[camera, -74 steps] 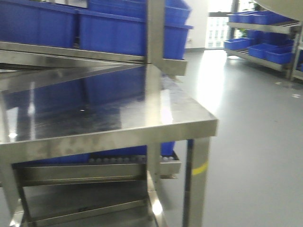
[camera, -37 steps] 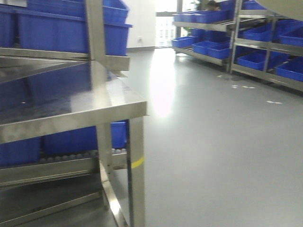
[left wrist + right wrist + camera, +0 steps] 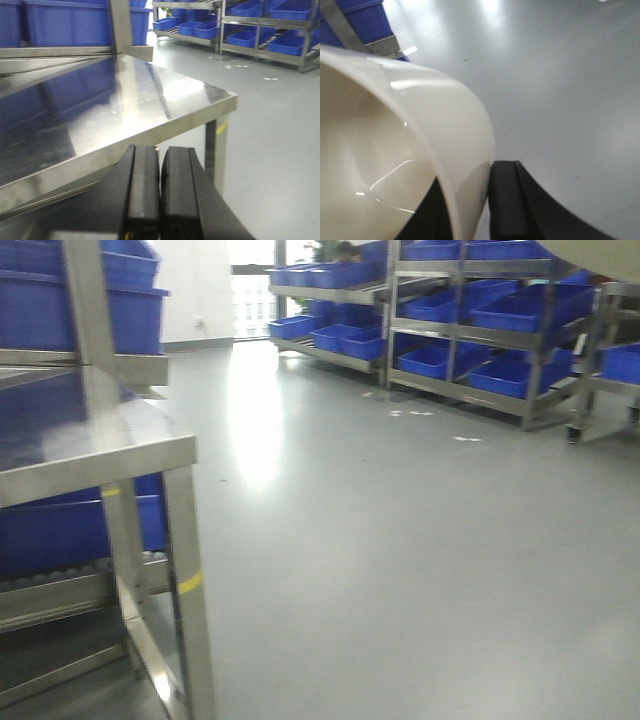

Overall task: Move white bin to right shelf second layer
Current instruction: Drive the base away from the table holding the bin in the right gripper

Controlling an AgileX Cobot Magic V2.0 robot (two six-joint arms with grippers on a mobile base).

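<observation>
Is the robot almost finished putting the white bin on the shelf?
Not yet. Done: the cream-white glossy plastic bin is picked up, its wall pinched in the right pincer. In hand: it hangs over the bare grey floor; the left pincer is shut and empty. Left: get to the steel racks of blue crates across the room and set the bin on a second layer.

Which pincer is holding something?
The right pincer, clamped on the white bin's wall; the left pincer is shut and empty, beside the steel table.

Jaws of left gripper (image 3: 160,197) meet; those of right gripper (image 3: 468,210) apparently pinch white bin (image 3: 395,130).
</observation>
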